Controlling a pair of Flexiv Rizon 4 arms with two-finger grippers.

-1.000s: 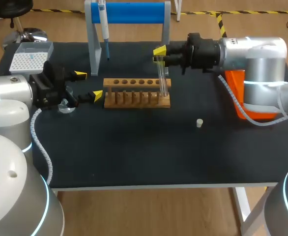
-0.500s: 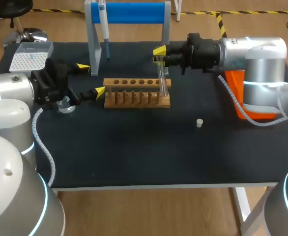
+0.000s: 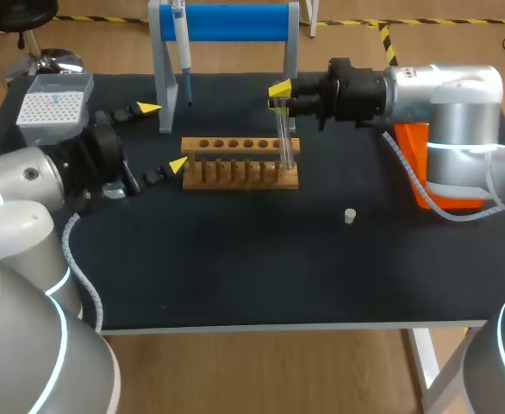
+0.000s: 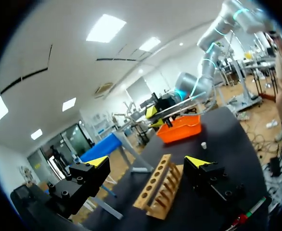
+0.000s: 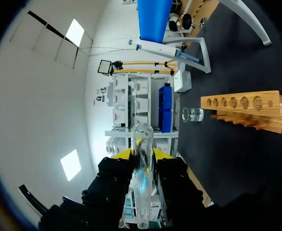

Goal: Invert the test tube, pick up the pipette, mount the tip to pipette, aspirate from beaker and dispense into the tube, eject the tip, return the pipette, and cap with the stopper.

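Note:
My right gripper is shut on the upper end of a clear test tube, which is held in the air, clear of the wooden rack. From the right wrist, the tube sits between the fingers of my right gripper. My left gripper is open, empty, just left of the rack and before the stand's leg. The rack lies ahead of my left gripper. A blue-tipped pipette hangs on the blue stand. The small white stopper lies on the mat.
A tip box stands at the far left. A glass beaker sits left of the rack, mostly hidden under my left arm in the head view. An orange tray is at the right, behind my right arm.
My left arm has drawn back and swung its open gripper up toward the stand's leg. The right arm and tube have not moved.

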